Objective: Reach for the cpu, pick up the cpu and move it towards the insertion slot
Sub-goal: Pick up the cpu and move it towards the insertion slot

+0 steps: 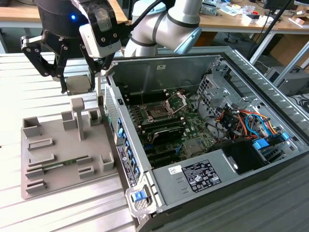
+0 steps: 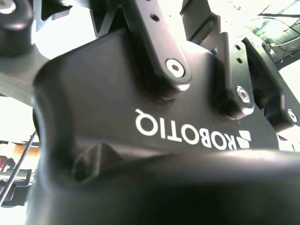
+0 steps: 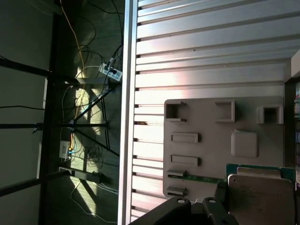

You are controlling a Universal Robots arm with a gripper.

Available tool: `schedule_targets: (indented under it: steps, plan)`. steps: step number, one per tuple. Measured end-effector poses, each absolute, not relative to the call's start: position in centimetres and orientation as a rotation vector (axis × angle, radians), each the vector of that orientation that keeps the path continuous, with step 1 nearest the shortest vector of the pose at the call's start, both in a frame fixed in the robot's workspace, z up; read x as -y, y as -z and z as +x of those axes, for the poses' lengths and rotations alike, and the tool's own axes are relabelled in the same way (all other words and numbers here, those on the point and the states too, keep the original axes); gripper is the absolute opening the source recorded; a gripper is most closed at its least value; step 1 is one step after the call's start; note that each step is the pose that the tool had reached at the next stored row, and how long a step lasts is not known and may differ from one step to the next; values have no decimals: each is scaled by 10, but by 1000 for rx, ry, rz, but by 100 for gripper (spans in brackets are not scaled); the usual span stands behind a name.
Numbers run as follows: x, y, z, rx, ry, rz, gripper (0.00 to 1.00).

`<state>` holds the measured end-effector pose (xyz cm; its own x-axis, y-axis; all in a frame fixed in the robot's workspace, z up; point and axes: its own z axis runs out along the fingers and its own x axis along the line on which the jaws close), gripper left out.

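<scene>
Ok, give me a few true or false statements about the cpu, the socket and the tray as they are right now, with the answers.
1. The gripper holds the cpu between its fingers, above the gray tray. True.
2. The cpu sits in the insertion slot. False: the slot is empty, and the cpu is outside the computer case, toward the exterior view's left.
3. The slot's metal bracket stands hinged open. True.
4. The tray holds no memory stick. False: a green memory stick lies in it.

case wall (image 1: 110,104) beside tray (image 1: 60,134), insertion slot (image 1: 157,114) uncovered
</scene>
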<state>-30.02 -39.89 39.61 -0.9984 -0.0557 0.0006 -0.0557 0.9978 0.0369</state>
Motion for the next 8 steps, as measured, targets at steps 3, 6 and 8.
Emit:
schedule_targets:
  steps: [3,6,8]
  plan:
    - [399,-396,-298,3138,58,88,55]
    - [399,-396,-297,3138,58,87,55]
    - [399,-396,-296,3138,58,88,55]
